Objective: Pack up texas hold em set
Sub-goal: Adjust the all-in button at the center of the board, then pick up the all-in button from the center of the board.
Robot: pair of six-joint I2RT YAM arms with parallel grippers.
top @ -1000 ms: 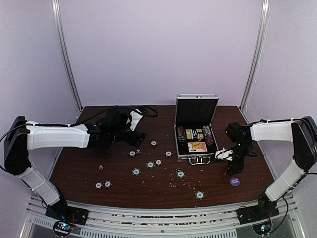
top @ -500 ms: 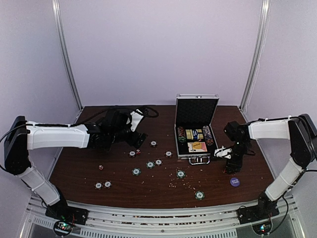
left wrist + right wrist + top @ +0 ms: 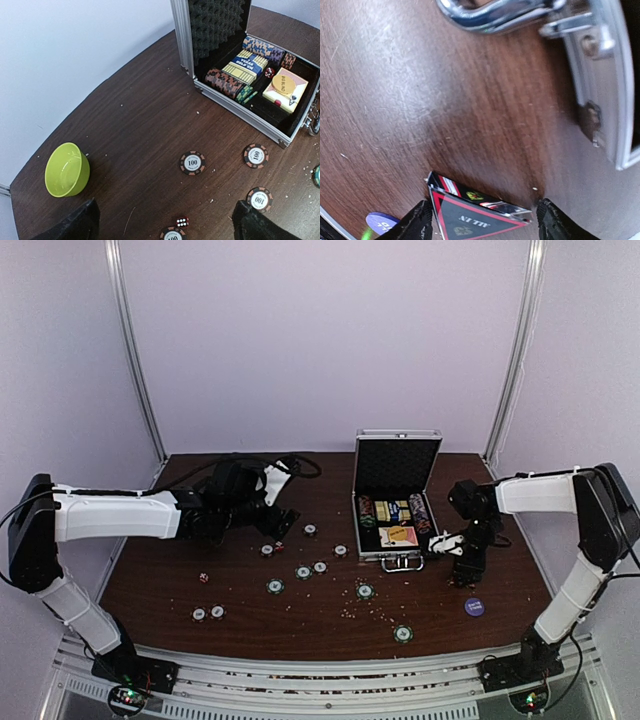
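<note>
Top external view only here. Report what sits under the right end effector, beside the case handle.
Observer: The right wrist camera shows a black triangular ALL IN marker with a red border. It lies on the table between the spread fingers of the right end effector.
Operator: Now report what the left end effector is looking at that I cannot see.
Observer: The left end effector is open. Its camera shows a lime-green bowl standing near the table's edge, which the top view does not show.
</note>
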